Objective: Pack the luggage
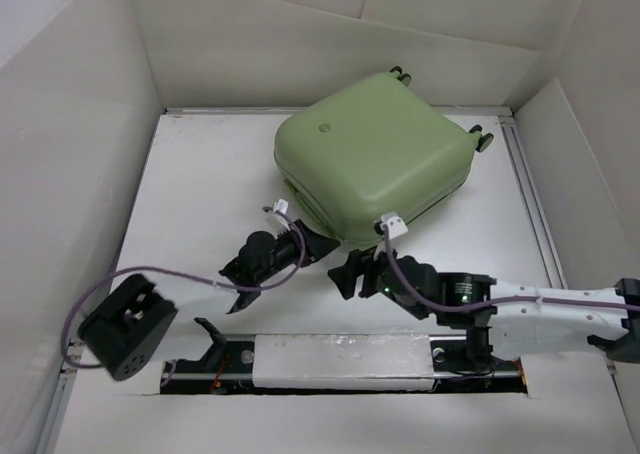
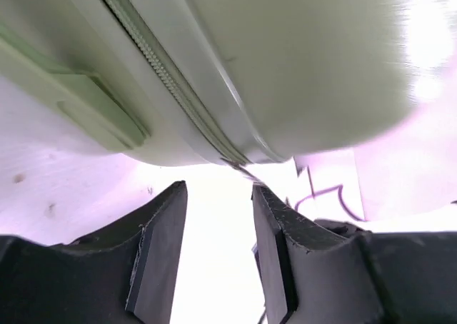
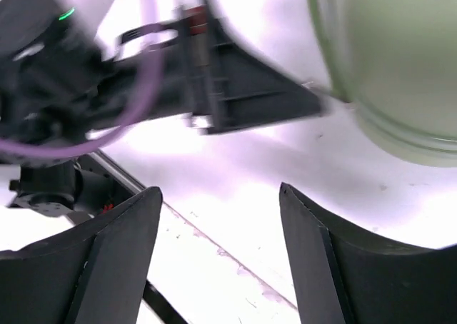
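Observation:
The luggage (image 1: 375, 154) is a pale green hard-shell suitcase. It lies shut and flat at the back middle of the table, with a round silver badge (image 1: 323, 127) on top. My left gripper (image 1: 318, 244) is at its near-left corner. In the left wrist view this gripper (image 2: 219, 188) is open just below the luggage (image 2: 300, 60) and its zipper seam (image 2: 178, 88), with a thin zipper pull (image 2: 246, 170) by the right fingertip and nothing between the jaws. My right gripper (image 1: 346, 274) is open a little nearer. In its own view the right gripper (image 3: 221, 195) is over bare table, the luggage (image 3: 400, 53) at upper right.
Tall white walls (image 1: 80, 124) enclose the table on the left, back and right. The suitcase's wheels (image 1: 483, 139) point to the back right. A white bar over a dark slot (image 1: 340, 359) runs along the near edge between the arm bases. The left arm's purple cable (image 1: 90, 299) loops at near left.

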{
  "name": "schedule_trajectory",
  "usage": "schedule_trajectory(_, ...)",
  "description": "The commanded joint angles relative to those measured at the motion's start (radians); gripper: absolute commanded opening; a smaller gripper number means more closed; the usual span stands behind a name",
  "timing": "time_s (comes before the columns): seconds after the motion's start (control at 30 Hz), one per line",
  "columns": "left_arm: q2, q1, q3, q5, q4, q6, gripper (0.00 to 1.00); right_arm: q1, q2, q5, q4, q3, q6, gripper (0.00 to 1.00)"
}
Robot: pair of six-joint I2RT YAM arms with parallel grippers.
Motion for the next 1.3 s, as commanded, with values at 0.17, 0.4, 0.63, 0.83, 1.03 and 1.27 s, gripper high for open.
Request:
schedule_trajectory(0.17, -0.587, 0.014, -0.08, -0.352, -0.495, 0.074, 0.48, -0.101, -0.206, 0.136, -0.221, 0.011, 0.011, 0.5)
schedule_trajectory(0.4, -0.323, 0.377, 0.369, -0.044, -0.615, 0.116, 0.57, -0.484, -0.274, 0.092, -0.272, -0.038, -0.006, 0.0)
schedule_trajectory(0.63, 0.088, 0.691, 0.687, 0.11, -0.513, -0.059, 0.62, -0.895, -0.327, -0.1, -0.212, -0.096, -0.101, 0.0)
schedule_trajectory(0.83, 0.587, 0.677, 1.351, 0.131, -0.822, 0.151, 0.67, -1.176, -0.19, -0.299, -0.053, -0.137, -0.16, 0.0)
schedule_trajectory(1.03, 0.983, 0.657, 1.818, 0.255, -0.991, 0.235, 0.68, -1.407, 0.034, -0.525, 0.172, -0.142, -0.16, 0.0)
schedule_trajectory(1.27, 1.13, 0.593, 1.762, 0.501, -0.777, 0.179, 0.65, -1.34, 0.3, -0.796, 0.306, 0.026, -0.279, 0.0)
